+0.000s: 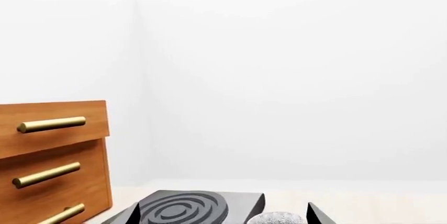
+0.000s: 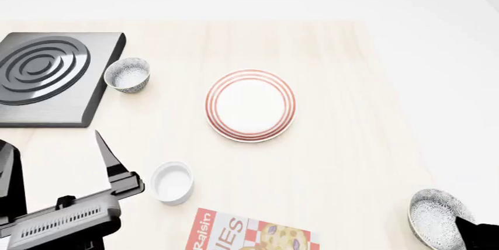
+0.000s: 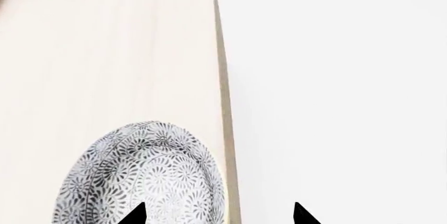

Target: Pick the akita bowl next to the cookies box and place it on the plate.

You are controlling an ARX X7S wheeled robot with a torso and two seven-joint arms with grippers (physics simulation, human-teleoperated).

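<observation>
A black square stove plate with raised concentric rings (image 2: 43,77) sits at the far left of the pale wooden bench (image 2: 343,145). A plain smooth white ramekin (image 2: 172,183) stands nearer, apart from it. A brown wooden drawer cabinet with brass bar handles (image 1: 52,161) stands beside the stove.

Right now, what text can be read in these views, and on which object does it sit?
"Raisin": small white lettering on the cookies box, head view.
"IES": large white letters on the same box; the rest of the word is cut off.
No other readable text.
</observation>
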